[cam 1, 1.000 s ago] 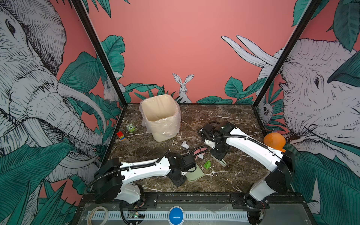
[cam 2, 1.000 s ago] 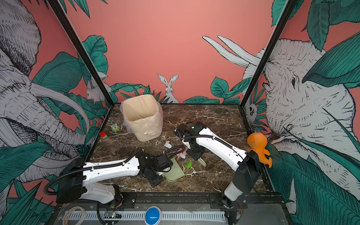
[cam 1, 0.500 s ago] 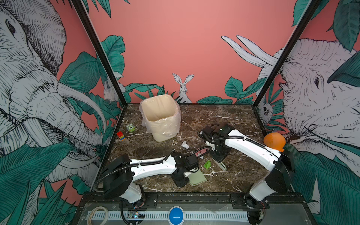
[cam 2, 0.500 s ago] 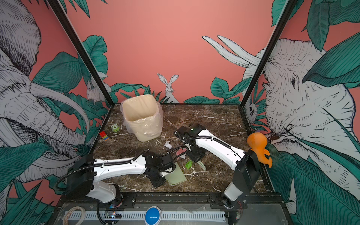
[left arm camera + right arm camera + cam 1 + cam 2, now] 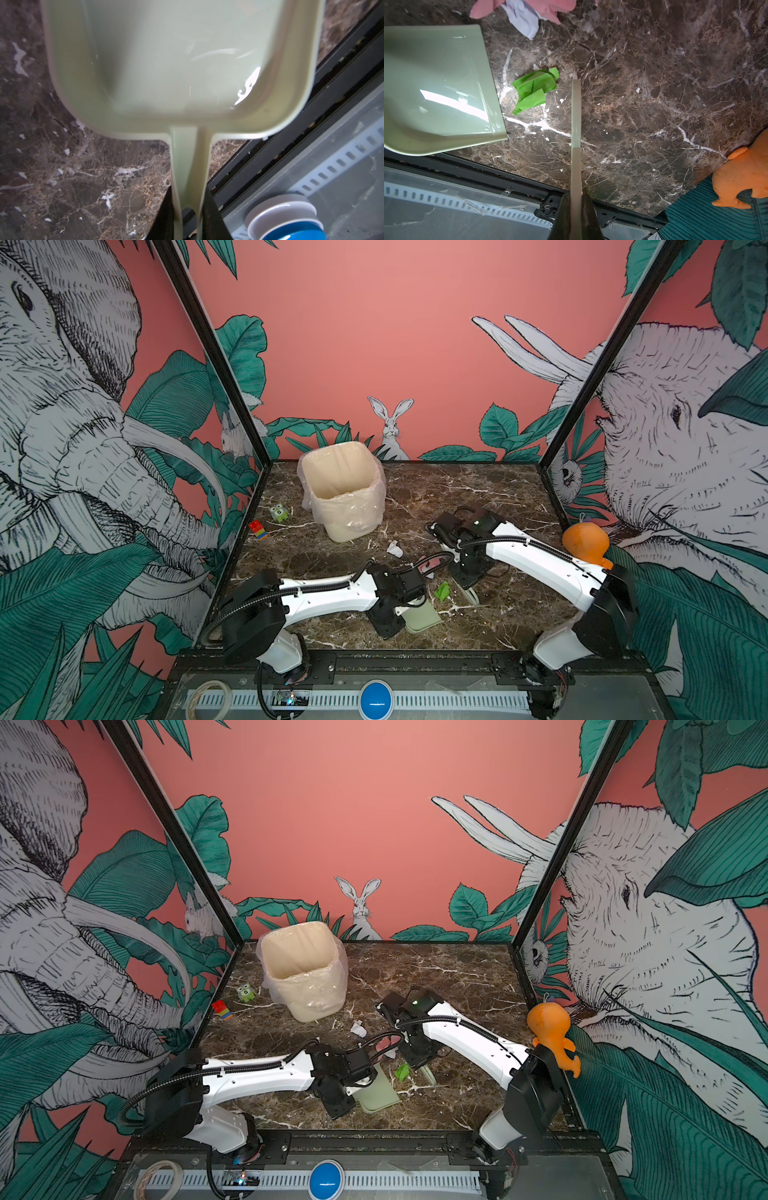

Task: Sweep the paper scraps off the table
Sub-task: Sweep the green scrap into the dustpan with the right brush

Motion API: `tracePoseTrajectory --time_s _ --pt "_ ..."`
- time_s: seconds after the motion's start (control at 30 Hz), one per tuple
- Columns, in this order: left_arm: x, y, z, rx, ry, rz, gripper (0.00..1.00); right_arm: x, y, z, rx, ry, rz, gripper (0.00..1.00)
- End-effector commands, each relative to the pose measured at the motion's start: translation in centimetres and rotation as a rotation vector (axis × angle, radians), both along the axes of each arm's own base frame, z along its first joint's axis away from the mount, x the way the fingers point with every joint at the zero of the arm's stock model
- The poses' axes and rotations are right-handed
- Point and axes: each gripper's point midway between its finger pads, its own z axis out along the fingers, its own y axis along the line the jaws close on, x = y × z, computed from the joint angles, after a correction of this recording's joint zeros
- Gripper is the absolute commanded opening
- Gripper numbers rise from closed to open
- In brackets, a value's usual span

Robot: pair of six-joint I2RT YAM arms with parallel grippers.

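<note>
**Paper scraps (image 5: 442,591) lie just short of the dustpan (image 5: 436,87)**

Judging from the layout, the step in hand is pushing the green scrap (image 5: 534,89) into the dustpan. The left claw (image 5: 188,216) is closed on the dustpan's handle and holds the pan low at the tabletop (image 5: 654,83), its open lip facing the scrap. The right claw (image 5: 575,199) is clamped on a thin pale sweeping blade (image 5: 575,114), seen edge-on in the right wrist view.

The green scrap lies on the tabletop between the two. It is just beside the blade and near the lip, and appears to touch neither. To do the step well, the blade should probably ride flush on the marble and travel straight toward the lip. The lip should press down so the light paper cannot slide under, and a slow stroke should keep the paper from flicking aside.

A pink scrap (image 5: 556,6) and a white scrap (image 5: 523,20) lie together beyond the pan's far corner, off the blade's line. In both top views a lone white scrap (image 5: 395,548) rests well apart, nearer the lined bin (image 5: 353,522).
</note>
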Motion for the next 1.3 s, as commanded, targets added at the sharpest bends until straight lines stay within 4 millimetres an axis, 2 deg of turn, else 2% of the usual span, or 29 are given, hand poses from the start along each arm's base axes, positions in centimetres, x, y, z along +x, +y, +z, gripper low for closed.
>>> tracePoseTrajectory --time_s 0.0,0.47,1.0,1.17,1.27 --pt "0.1 0.0 -0.2 -0.005 -0.014 -0.019 0.00 0.2 0.7 0.0 0.046 -0.015 -0.031 0.00" --pt "0.3 0.0 -0.4 0.008 -0.022 -0.011 0.00 -1.8 3.7 -0.2 0.116 0.037 0.011 0.00" --pt "0.5 0.0 -0.2 0.008 -0.033 -0.001 0.00 -5.1 9.9 3.0 0.341 0.063 0.100 0.00" --pt "0.5 0.0 -0.3 0.009 -0.031 0.004 0.00 -5.6 10.3 3.8 0.360 0.066 0.122 0.00" --pt "0.5 0.0 -0.2 0.008 -0.034 0.005 0.00 -5.6 8.6 4.1 0.312 0.040 0.104 0.00"
